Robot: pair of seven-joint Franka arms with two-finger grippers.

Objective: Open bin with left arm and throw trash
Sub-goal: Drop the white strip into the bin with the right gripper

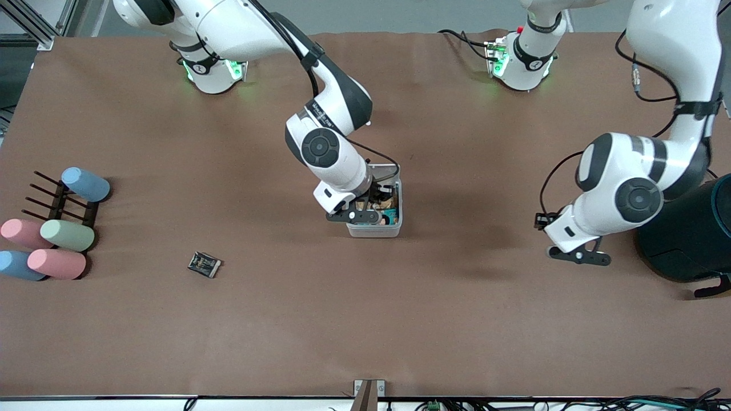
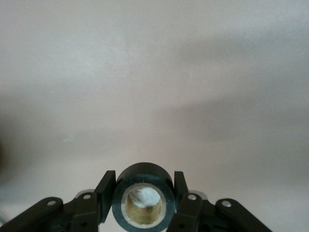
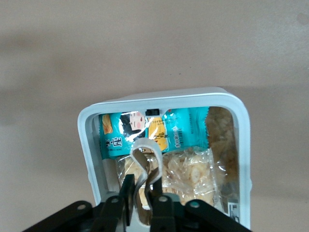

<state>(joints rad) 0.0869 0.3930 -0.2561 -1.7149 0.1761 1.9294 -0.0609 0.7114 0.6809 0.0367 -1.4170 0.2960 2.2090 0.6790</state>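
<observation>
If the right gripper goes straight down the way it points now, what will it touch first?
Most likely the snack packets inside the open bin. The right gripper holds the rubber band directly over them, so the band would probably touch first. How far above them it is remains unclear.

A brown, matte-covered table [image 1: 445, 319] carries everything here. Near its middle stands the small square white-grey plastic bin [image 1: 377, 228], its lid up. Nearer the front camera and toward the right arm's end lies a dark square printed packet [image 1: 204, 264], flat on the cover and well apart from the bin. At that same end sits a dark slatted rack [image 1: 63, 202] with pastel blue, pink and green cylinders [image 1: 67, 235]. At the left arm's end stands a large dark teal cylindrical container [image 1: 694, 234].
</observation>
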